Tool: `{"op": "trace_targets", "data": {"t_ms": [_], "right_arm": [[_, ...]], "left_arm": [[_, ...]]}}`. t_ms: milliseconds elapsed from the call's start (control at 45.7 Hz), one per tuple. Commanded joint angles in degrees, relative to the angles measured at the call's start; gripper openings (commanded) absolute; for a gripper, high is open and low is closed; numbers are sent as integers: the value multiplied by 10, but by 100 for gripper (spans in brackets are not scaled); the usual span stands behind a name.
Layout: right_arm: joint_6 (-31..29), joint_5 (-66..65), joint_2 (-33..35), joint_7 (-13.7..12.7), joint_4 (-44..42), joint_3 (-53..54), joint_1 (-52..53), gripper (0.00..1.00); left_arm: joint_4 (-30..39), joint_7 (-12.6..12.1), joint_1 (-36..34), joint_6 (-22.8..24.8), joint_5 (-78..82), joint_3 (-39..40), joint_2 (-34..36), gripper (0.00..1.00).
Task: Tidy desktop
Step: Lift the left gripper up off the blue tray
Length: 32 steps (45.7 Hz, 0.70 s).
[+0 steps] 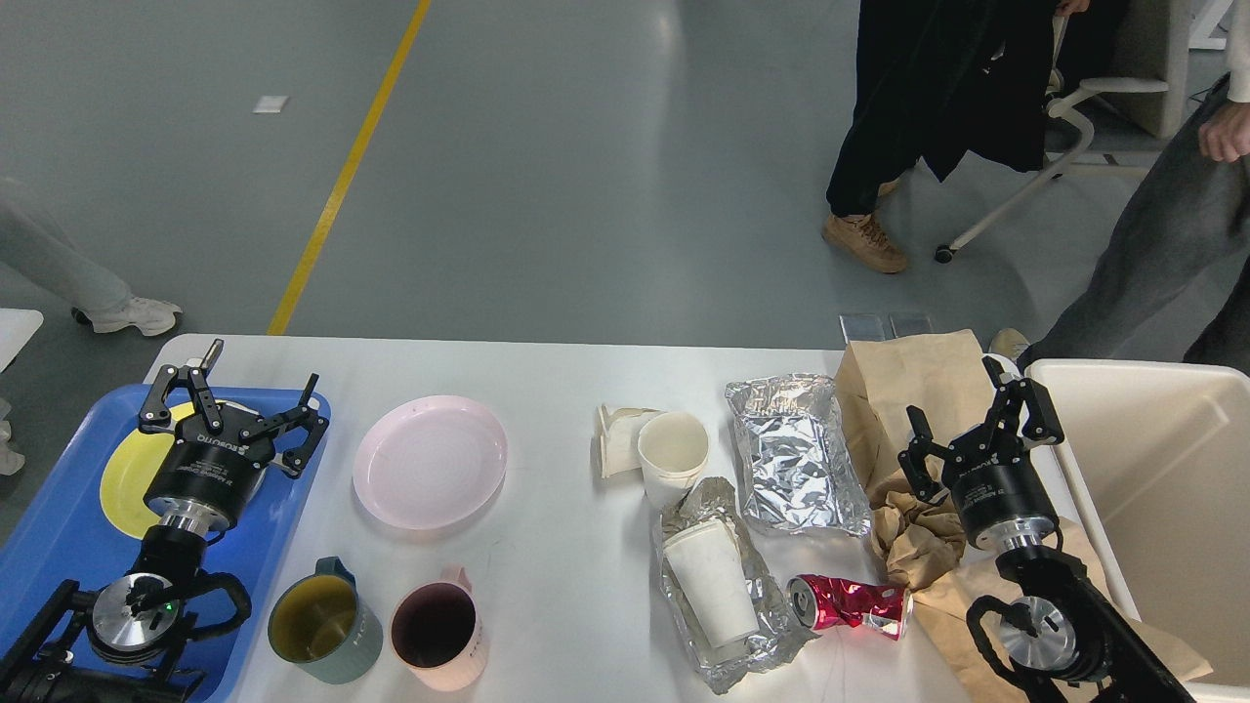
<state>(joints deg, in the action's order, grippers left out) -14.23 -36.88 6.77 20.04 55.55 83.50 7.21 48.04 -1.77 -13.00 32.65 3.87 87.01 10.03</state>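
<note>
Two pincers hover with fingers spread, holding nothing: the left pincer (232, 400) at nine o'clock over a blue plastic tray (59, 527) carrying a yellow plate (122, 478), the right pincer (972, 415) at three o'clock above crumpled brown paper (918, 542). Nearest, at seven o'clock on the wide white tabletop (557, 547), stand a teal mug (322, 620) and a pink mug (437, 630); a crushed red can (850, 603) lies at four o'clock. Farther back sits a pink plate (430, 461).
</note>
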Motion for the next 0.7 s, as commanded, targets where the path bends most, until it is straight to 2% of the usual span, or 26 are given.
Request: {"op": "trace_targets", "data": {"t_ms": [0,153,306,350,438,547,678], "right_arm": [[0,0,0,0,0,0,0,100],[0,0,0,0,0,0,0,100],[0,0,0,0,0,0,0,100],[0,0,0,0,0,0,0,100],[0,0,0,0,0,1,0,100],[0,0,0,0,0,0,1,100],[0,0,0,0,0,0,1,100]], "left_arm": [[-1,0,0,0,0,0,1,97],[0,-10,1,-9,2,-7,3,97],[2,1,0,-11,1,-41,16,97],[6,2,0,-11,-2,-54,31,97],[6,3,-13,-11,-7,-106,107,97],[-1,-1,-84,-11,-8,-228,214,97],[-4,-2,-220,-7,-8,-481,335,97]]}}
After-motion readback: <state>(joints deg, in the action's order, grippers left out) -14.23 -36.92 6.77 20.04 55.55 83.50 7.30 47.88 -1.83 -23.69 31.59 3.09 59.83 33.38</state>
